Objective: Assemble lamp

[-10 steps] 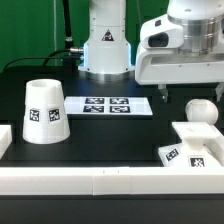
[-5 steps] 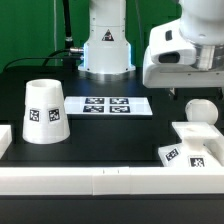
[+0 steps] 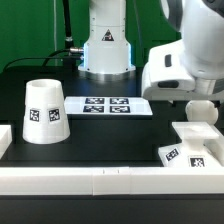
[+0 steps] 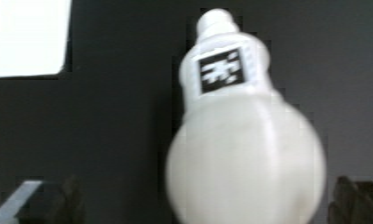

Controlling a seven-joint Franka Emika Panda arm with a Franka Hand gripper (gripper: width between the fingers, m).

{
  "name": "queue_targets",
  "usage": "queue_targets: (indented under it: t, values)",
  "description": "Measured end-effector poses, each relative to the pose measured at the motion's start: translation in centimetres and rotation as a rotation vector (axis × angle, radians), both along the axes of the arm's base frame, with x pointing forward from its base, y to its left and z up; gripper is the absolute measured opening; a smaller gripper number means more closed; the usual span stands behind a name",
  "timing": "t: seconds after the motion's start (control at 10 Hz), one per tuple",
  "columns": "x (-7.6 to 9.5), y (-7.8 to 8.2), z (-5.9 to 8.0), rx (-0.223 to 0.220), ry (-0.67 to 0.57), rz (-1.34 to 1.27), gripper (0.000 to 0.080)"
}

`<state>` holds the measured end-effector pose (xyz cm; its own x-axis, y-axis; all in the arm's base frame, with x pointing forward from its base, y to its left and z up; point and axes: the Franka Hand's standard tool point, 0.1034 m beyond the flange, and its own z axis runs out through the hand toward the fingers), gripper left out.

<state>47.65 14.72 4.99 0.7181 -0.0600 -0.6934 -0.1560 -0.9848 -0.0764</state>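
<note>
The white round-topped bulb [image 3: 204,110] lies on the black table at the exterior view's right, just behind the low square base [image 3: 195,148]. The conical shade [image 3: 44,110] stands mouth up at the left. My gripper [image 3: 193,98] hangs low right over the bulb, and its hand hides part of the bulb. In the wrist view the bulb [image 4: 245,150] fills the middle, its tagged neck pointing away. My gripper [image 4: 197,205] is open, and one dark fingertip [image 4: 37,200] shows on each side of the bulb. I see no contact.
The marker board [image 3: 105,105] lies mid-table in front of the robot's pedestal [image 3: 105,50]. A white rail [image 3: 100,182] runs along the front edge. A white edge [image 4: 26,40] shows beyond the bulb in the wrist view.
The arm has come down and toward the bulb over the last second. The hand now sits lower and covers more of the bulb. The lamp parts have not moved.
</note>
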Motion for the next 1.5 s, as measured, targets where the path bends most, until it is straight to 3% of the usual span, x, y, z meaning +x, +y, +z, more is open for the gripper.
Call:
queue_targets:
  t: [0.2, 0.7, 1.5]
  values:
    - [-0.2, 1.4, 0.2, 0.013, 0.000, 0.015, 0.0698]
    - [-0.3, 1.4, 0.0, 0.010, 0.003, 0.016, 0.0698]
    - [-1.8, 1.3, -3.5, 0.000, 0.035, 0.013, 0.0698]
